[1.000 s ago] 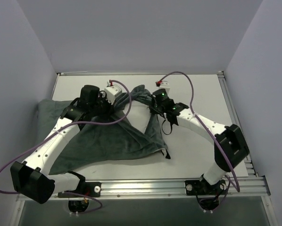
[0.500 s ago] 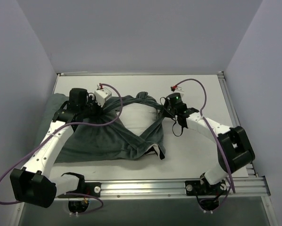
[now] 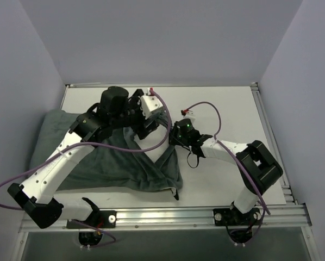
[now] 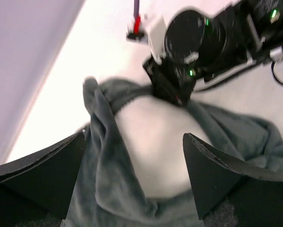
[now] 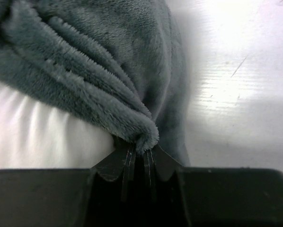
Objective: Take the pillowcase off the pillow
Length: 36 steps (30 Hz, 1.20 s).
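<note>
Pillowcase (image 3: pixel 113 163) — soft, fuzzy, limp, light. Lies on left half of table (image 3: pixel 236 106), grey face up. Pillow (image 4: pixel 155 137) bulges white at its mouth (plump, probably slides out easily).

Right gripper (image 5: pixel 139 151) pinches hem fold, a good hold. Left gripper (image 4: pixel 132 156) fingers spread wide, empty, over pillow.

Purple cable (image 3: pixel 168 122) and close-set arms crowd opening.

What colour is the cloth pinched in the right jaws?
Dark grey: the fuzzy fabric pillowcase, clearest in right wrist view.

No readable text, label, brand, number or sign in any view
</note>
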Tool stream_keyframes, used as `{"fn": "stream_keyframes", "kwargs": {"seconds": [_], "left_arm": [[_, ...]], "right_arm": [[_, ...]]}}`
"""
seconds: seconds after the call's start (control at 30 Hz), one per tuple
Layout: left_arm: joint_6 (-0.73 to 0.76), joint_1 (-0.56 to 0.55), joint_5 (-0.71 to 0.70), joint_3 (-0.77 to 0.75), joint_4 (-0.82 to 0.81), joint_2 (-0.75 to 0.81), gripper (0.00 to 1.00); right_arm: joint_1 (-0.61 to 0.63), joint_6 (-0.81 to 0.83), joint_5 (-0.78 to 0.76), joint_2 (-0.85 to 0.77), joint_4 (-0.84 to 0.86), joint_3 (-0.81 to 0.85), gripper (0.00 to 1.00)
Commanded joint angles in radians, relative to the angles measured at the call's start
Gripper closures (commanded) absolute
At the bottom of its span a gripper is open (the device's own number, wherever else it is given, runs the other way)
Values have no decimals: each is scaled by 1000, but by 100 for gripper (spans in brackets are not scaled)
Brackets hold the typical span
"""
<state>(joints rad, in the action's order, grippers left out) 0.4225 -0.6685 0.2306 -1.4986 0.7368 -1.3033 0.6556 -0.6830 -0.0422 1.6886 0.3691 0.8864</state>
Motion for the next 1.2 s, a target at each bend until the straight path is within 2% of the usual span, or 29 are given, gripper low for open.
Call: {"fn": "stream_keyframes", "kwargs": {"seconds": [0.0, 0.17, 0.3, 0.4, 0.6, 0.77, 0.8, 0.87, 0.9, 0.93, 1.0, 1.07, 1.17], "left_arm": [[2, -95, -16, -108, 32, -65, 6], [137, -150, -76, 84, -2, -79, 6], [228, -207, -259, 216, -95, -103, 6], [254, -210, -319, 219, -143, -169, 6], [248, -217, -355, 115, -80, -301, 6], [288, -174, -428, 248, -200, -355, 4], [283, -165, -432, 253, -206, -369, 17], [245, -135, -430, 244, -185, -413, 58], [233, -128, -407, 221, -172, -424, 75], [211, -122, -401, 213, -163, -430, 98], [162, -111, -360, 215, -172, -401, 98], [92, -105, -338, 227, -216, -292, 98], [9, -48, -226, 224, -212, -88, 98]], "right_arm": [[4, -116, 88, -101, 120, -72, 100], [-25, -199, 136, -190, 278, -187, 100], [-27, -222, 162, -190, 330, -210, 100], [-17, -225, 177, -173, 340, -198, 100], [-8, -228, 156, -193, 329, -216, 100], [-11, -225, 156, -225, 330, -231, 100], [-11, -221, 151, -228, 321, -231, 100], [-13, -214, 146, -233, 309, -231, 100], [-14, -214, 146, -233, 307, -236, 100], [-17, -213, 146, -233, 307, -239, 100], [-33, -214, 146, -239, 306, -256, 100], [-71, -216, 151, -262, 297, -270, 100], [-155, -188, 142, -311, 237, -277, 100]]}}
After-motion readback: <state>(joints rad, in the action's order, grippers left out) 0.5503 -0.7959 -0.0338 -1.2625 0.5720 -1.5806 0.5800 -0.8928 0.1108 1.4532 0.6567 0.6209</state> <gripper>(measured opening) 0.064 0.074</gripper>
